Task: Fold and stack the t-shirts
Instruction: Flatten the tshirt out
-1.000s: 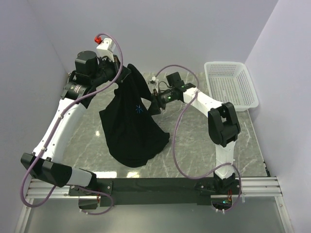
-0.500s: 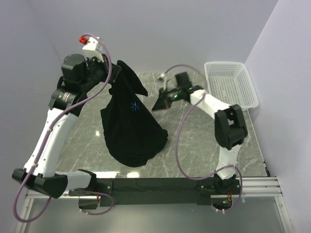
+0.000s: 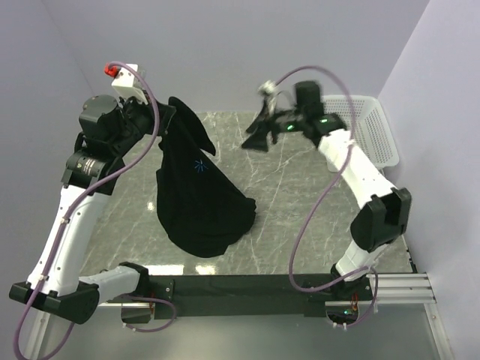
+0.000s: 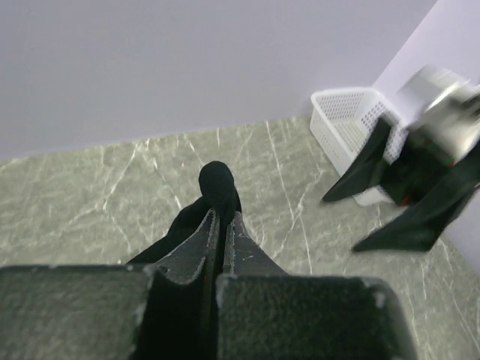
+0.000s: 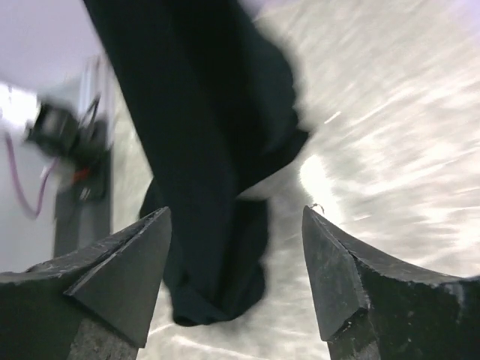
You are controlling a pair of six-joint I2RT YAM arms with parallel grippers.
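1. The left pincer (image 3: 166, 118) is raised high at the back left and clenched on the top of a black t-shirt (image 3: 199, 202). In the left wrist view its fingers (image 4: 191, 251) press together, with cloth bunched just past their tips.
2. The t-shirt hangs from that grip as a long cone. Its lower part rests in a heap on the marbled surface (image 3: 300, 202), left of centre, and a small light-blue starburst print (image 3: 199, 165) shows partway down the cloth.
3. The right pincer (image 3: 253, 135) is in the air right of the shirt's top, apart from it — jaws spread wide, gripping nothing. Its blurred wrist view shows the hanging shirt beyond the fingers.
4. A white basket (image 3: 379, 135) sits at the surface's far right corner, partly behind the right arm.
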